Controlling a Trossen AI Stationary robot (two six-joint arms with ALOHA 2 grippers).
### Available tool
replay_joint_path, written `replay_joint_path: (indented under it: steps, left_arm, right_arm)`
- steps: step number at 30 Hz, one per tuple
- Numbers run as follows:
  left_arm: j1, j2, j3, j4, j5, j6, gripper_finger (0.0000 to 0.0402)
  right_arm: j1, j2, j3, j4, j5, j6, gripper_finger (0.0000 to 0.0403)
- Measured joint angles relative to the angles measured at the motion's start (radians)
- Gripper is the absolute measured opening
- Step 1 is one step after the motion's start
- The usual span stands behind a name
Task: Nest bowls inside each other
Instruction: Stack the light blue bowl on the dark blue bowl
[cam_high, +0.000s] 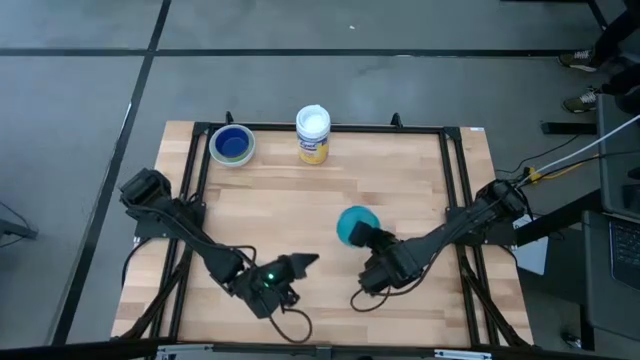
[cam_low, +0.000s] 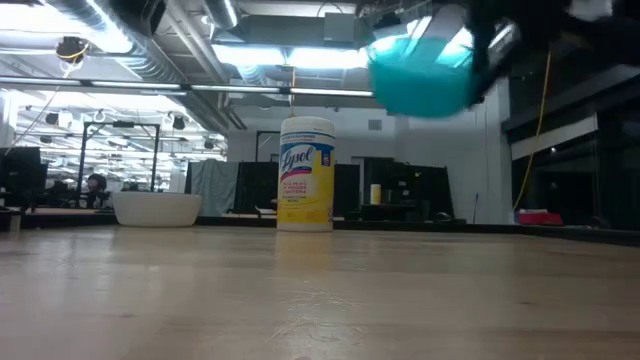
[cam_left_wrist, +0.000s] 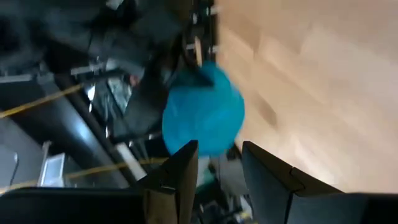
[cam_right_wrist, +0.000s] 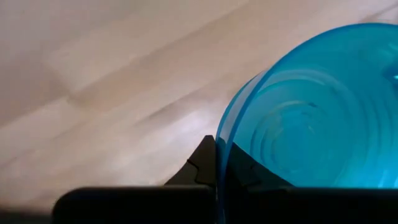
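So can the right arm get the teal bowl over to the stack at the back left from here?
Probably not. The right gripper is shut on the teal bowl, held above the table. The boards toward the stacked bowls look bare; the wipes jar stands beside that line. It is a long stretch, though.

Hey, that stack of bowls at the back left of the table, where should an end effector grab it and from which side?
Grip the rim of the bowl stack, one finger inside and one outside, coming straight down from above. It sits upright with its mouth open to the top, and its wide round body looks too broad to span. The side facing the wipes jar is tighter, so take the rim on the side toward the table's middle.
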Motion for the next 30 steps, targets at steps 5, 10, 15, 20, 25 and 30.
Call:
replay_joint_path:
  steps: [5,10,15,20,25,30]
  left_arm:
    - [0.020,0.049,0.116,-0.143,0.084,-0.053,0.0121]
    - [0.046,0.078,0.169,-0.225,0.110,-0.056,0.0121]
    - [0.061,0.080,0.170,-0.226,0.118,-0.035,0.0121]
    - [0.076,0.080,0.170,-0.227,0.142,-0.036,0.0121]
    - [0.103,0.080,0.170,-0.232,0.168,-0.055,0.0121]
    - [0.130,0.080,0.170,-0.256,0.197,-0.095,0.0121]
  right_arm:
    - [-0.015,0.000,0.093,0.081,-0.013,-0.042,0.0001]
    - [-0.024,0.019,0.122,0.107,-0.038,-0.074,0.0001]
    - [-0.024,0.058,0.127,0.134,-0.067,-0.073,0.0001]
    - [-0.025,0.062,0.127,0.163,-0.067,-0.074,0.0001]
    - [-0.024,0.062,0.168,0.179,-0.073,-0.074,0.0001]
    - [-0.025,0.062,0.221,0.182,-0.079,-0.070,0.0001]
